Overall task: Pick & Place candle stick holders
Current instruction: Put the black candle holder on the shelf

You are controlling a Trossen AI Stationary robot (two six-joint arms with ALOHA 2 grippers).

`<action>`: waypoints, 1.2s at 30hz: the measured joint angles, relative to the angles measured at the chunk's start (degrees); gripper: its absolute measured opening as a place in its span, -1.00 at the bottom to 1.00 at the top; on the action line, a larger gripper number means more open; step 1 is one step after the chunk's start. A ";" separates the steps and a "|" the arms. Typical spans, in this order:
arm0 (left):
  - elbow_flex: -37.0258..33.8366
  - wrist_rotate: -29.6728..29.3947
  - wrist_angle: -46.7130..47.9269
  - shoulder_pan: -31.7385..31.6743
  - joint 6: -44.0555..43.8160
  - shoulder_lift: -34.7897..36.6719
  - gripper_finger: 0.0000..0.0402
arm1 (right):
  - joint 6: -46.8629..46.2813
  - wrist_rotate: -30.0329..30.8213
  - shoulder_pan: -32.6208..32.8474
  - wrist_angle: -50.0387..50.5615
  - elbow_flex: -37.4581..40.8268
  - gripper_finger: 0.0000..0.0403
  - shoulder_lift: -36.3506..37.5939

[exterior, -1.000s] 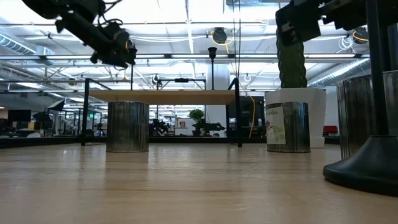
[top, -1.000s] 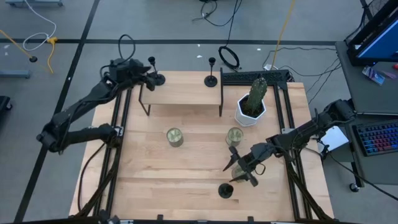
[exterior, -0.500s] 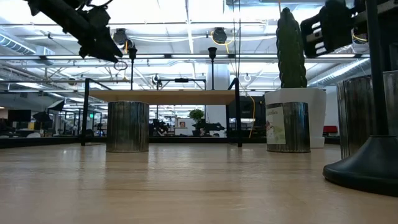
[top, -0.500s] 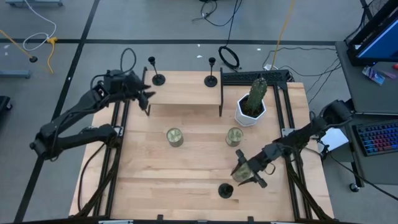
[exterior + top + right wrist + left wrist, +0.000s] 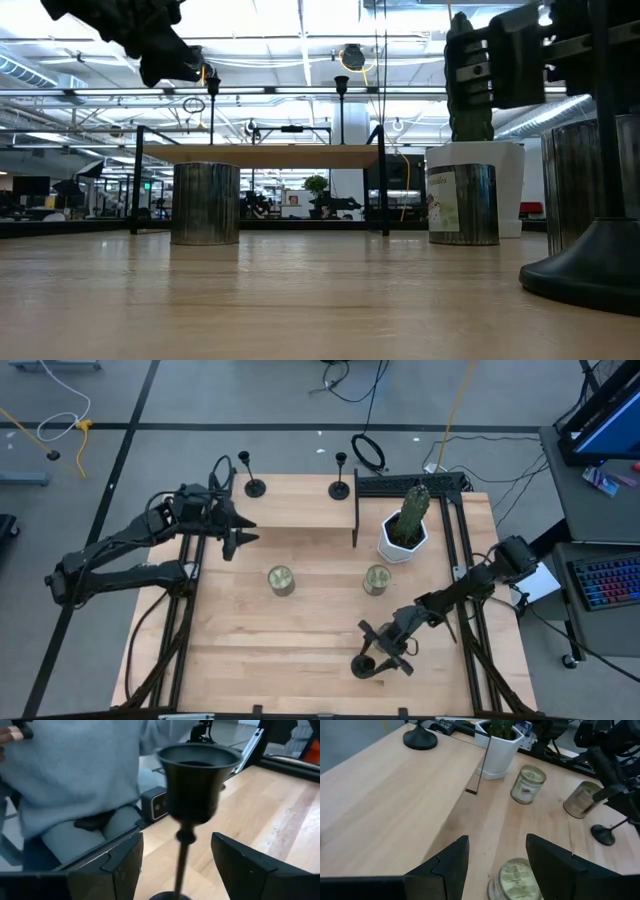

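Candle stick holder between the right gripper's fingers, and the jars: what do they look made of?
Candle stick holder: probably metal, matte black finish; thin stem and soft sheen on the cup suggest it, though painted wood can't be ruled out. It stands between the open fingers of the right gripper. Jars: probably glass with a greenish-gold mirrored coating; streaky reflections in the low view, paper label.
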State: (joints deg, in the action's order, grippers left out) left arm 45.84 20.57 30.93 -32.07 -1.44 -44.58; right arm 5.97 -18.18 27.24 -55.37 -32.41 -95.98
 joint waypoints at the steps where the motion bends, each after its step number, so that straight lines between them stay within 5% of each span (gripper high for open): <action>1: 0.00 -0.08 -0.11 0.31 -0.29 -0.02 0.02 | 0.12 -0.03 -0.29 -0.04 -0.01 0.11 -0.01; 6: 0.00 -0.12 -1.05 1.48 -0.37 -0.02 0.02 | -1.87 -0.06 -1.84 0.78 0.01 -0.12 -0.01; 13: 0.00 -0.14 -1.08 1.57 0.88 -0.02 0.02 | -1.27 -0.17 -4.22 0.09 -0.01 -0.87 0.04; 16: 0.00 -0.18 -1.62 1.52 1.54 -0.07 0.02 | 2.02 2.04 -6.01 -4.46 0.05 -0.92 -0.05; 24: 0.00 -0.22 -4.87 1.52 0.94 -1.75 0.02 | -0.68 27.39 -13.34 -18.08 -8.46 -0.96 0.14; 29: 0.00 -0.21 -5.80 1.52 1.47 -3.53 0.02 | -0.34 34.63 -18.63 -4.28 -20.15 -0.96 -0.02; 36: 0.00 -0.18 -5.82 1.64 0.20 -5.04 0.02 | -1.89 52.28 -24.51 14.67 -35.75 -0.96 -2.95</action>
State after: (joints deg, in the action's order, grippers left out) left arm 45.84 20.39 25.10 -30.43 -1.23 -49.62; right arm 4.08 34.11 2.73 -40.71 -68.16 -98.93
